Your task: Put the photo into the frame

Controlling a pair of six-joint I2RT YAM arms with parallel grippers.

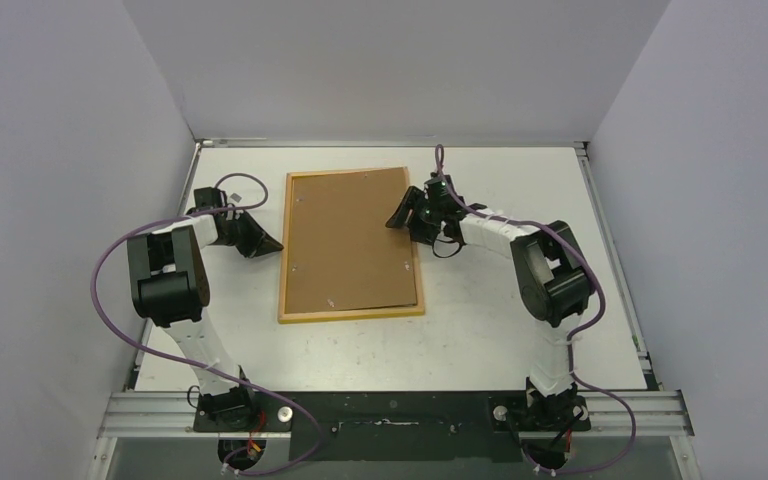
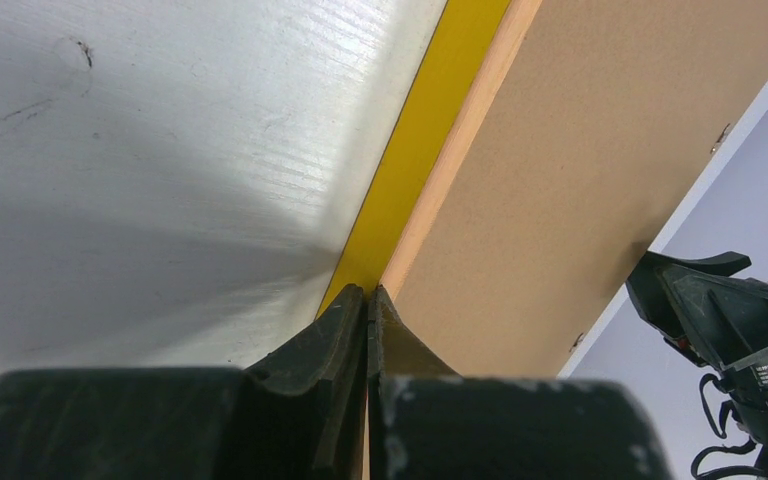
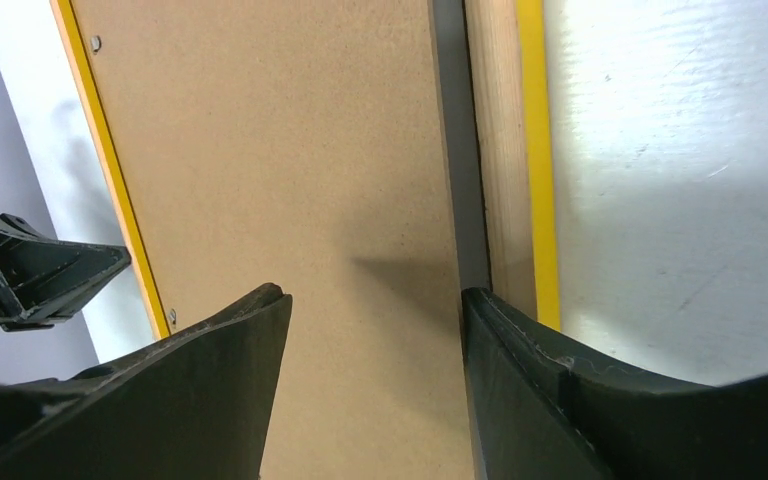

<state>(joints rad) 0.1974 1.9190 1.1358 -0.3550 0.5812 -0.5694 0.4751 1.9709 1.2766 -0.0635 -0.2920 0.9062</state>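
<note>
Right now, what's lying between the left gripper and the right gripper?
The frame, lying with its brown backing board up, fills the stretch between the left gripper and the right gripper; the top view shows it.

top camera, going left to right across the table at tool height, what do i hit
left tool → frame (its left rail) → board → right tool

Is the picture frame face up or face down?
Face down. The frame lies flat with its brown backing board facing up and its yellow front underneath.
</note>
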